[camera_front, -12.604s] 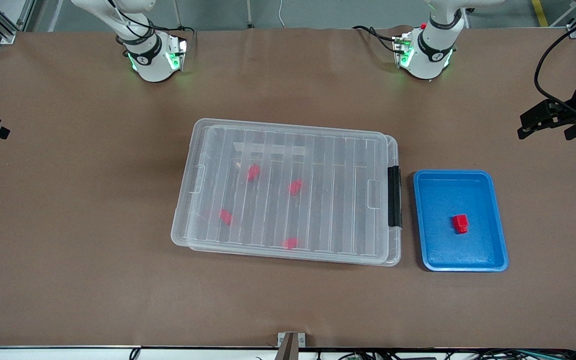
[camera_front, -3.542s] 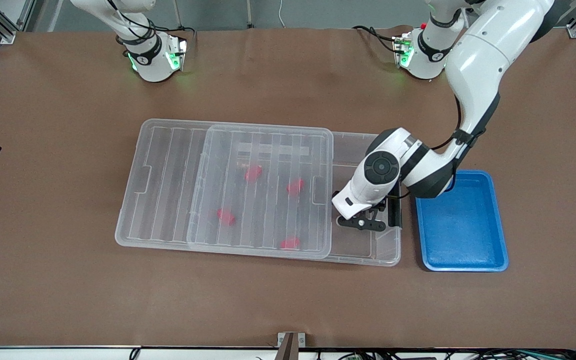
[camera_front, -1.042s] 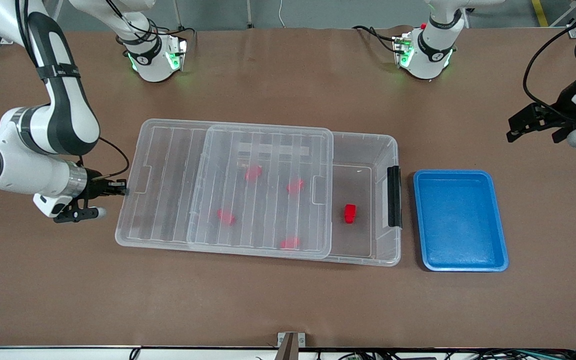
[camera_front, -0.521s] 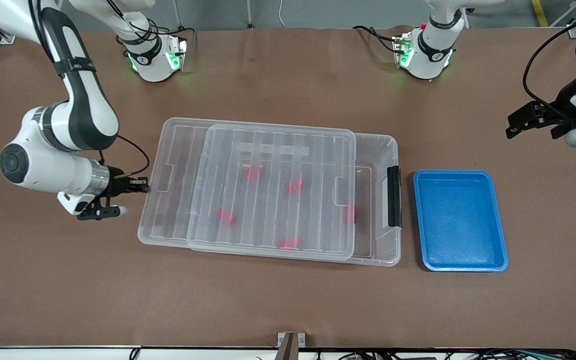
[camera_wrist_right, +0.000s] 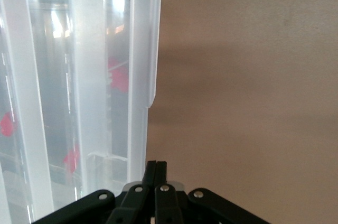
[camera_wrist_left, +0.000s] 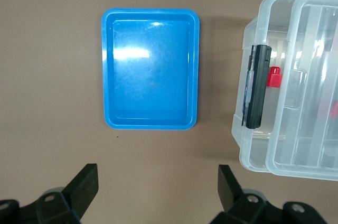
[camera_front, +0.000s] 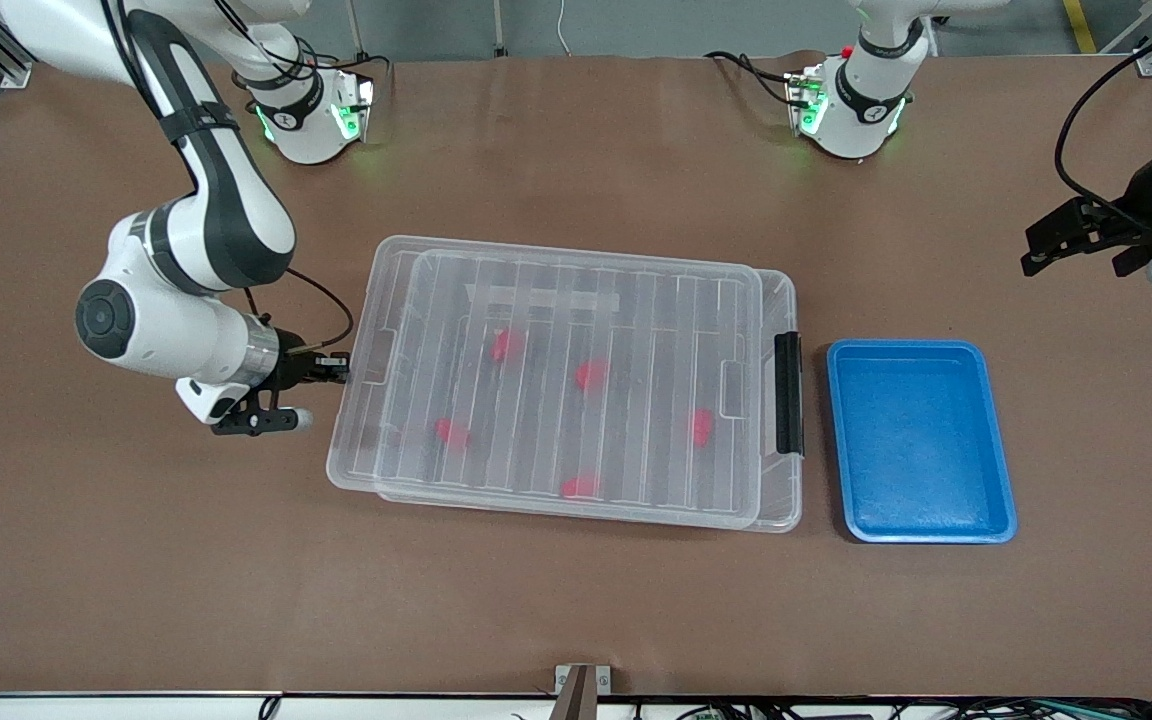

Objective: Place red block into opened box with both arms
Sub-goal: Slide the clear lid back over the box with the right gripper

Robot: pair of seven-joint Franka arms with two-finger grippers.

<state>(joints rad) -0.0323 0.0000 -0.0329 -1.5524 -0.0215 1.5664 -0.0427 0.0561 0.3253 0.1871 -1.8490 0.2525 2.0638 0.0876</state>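
The red block lies in the clear box near its black latch, under the ribbed clear lid; the left wrist view also shows the block. The lid covers nearly the whole box. My right gripper is shut, its tips against the lid's short edge at the right arm's end. My left gripper hangs open over bare table at the left arm's end, nothing between its fingers.
Several other red blocks lie in the box under the lid. An empty blue tray sits beside the latch end of the box, toward the left arm's end. Brown table surface surrounds both.
The right gripper has slid the lid toward the left arm's end, covering the open part of the box and the red block. The left arm has hardly moved.
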